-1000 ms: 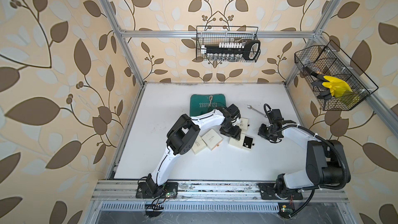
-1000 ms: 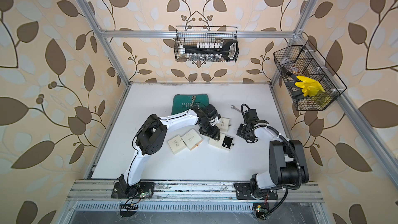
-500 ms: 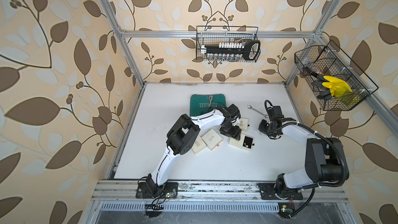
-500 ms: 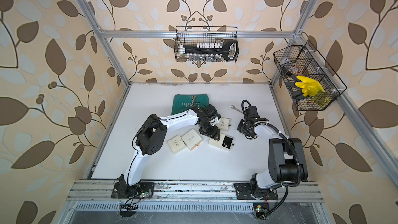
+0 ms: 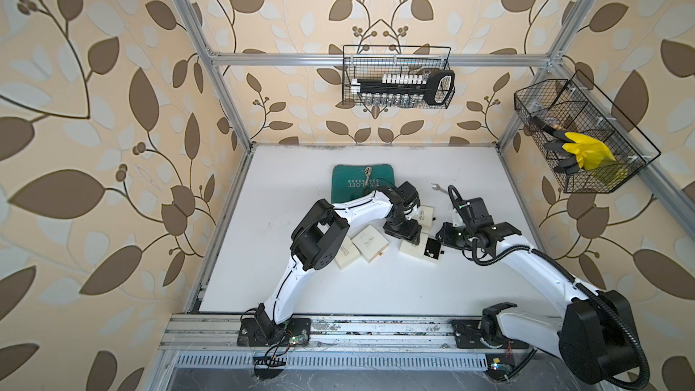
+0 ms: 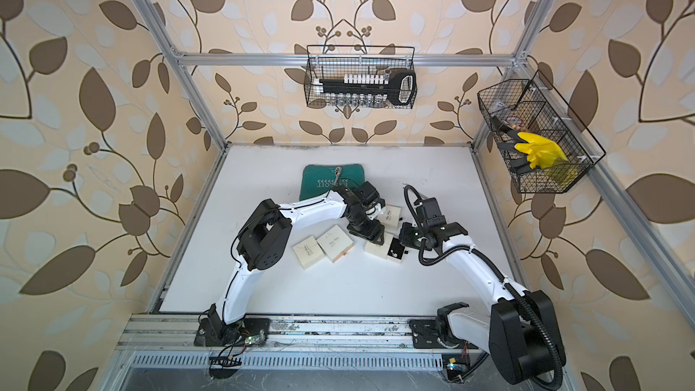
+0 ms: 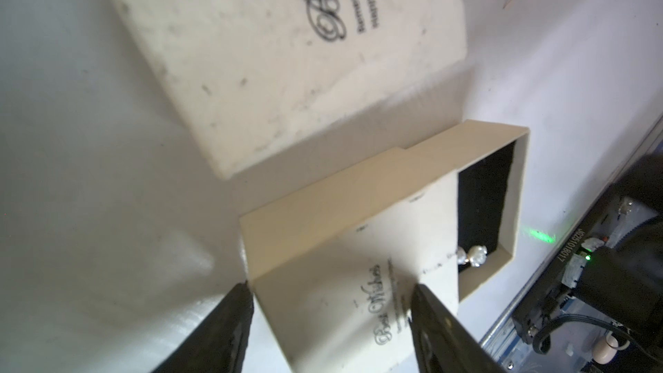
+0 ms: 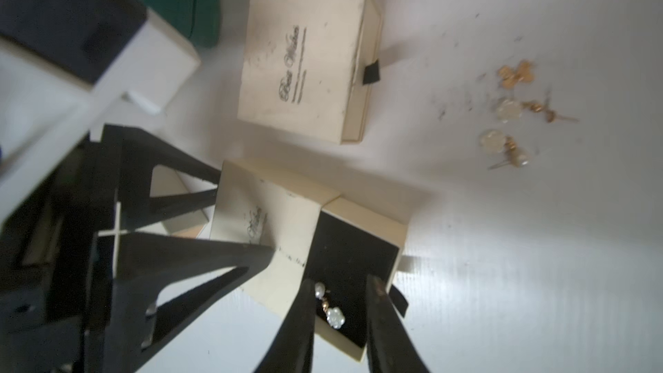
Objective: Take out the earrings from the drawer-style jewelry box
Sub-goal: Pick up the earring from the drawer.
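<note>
The cream drawer-style jewelry box (image 8: 272, 231) lies mid-table, its black-lined drawer (image 5: 432, 250) pulled out toward the right arm. My left gripper (image 7: 333, 317) is part open over the box's sleeve (image 7: 323, 245), one finger on each side. One pearl-and-flower earring (image 8: 335, 317) lies in the drawer, also seen from the left wrist (image 7: 583, 256). My right gripper (image 8: 339, 287) hangs open over the drawer, its fingers either side of that earring without pinching it. Three more earrings (image 8: 506, 111) lie loose on the white table beyond the box.
Another cream box (image 8: 308, 62) sits shut just behind, and two more (image 5: 370, 244) lie left of the left gripper. A green pouch (image 5: 359, 182) and a wrench (image 5: 438, 188) lie further back. Wire baskets (image 5: 398, 77) hang on the back and right walls.
My right gripper was shut a second ago; it has opened and swung left, back over the open drawer. The left arm and box have not moved.
</note>
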Tool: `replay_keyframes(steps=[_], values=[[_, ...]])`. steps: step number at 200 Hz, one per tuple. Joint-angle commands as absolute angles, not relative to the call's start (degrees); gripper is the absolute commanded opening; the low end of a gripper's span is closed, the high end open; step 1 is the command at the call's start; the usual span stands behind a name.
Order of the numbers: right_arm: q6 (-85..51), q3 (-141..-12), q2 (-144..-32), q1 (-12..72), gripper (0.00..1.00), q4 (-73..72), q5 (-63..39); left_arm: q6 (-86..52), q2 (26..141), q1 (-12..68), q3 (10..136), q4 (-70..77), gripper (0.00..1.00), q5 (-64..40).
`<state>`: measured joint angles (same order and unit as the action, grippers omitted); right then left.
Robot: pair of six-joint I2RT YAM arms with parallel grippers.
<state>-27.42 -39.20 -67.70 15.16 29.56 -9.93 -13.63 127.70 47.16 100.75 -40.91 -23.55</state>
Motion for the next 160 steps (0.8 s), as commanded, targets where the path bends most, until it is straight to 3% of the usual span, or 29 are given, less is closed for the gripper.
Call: replay_keyframes(steps=[1, 77, 160], values=[[-25.81, -38.47, -68.85, 17.97, 0.26, 32.30, -12.06, -12.46, 129.36, 46.76, 101.43, -43.95, 0.71, -20.74], [-25.77, -39.90, -74.55, 20.21, 0.25, 35.43, -7.96, -12.56, 129.19, 46.78, 101.29, -44.03, 0.71, -20.44], [-25.57, -39.77, -76.52, 20.50, 0.25, 34.19, -9.94, -12.62, 129.53, 46.76, 101.45, -43.99, 0.71, -20.65]])
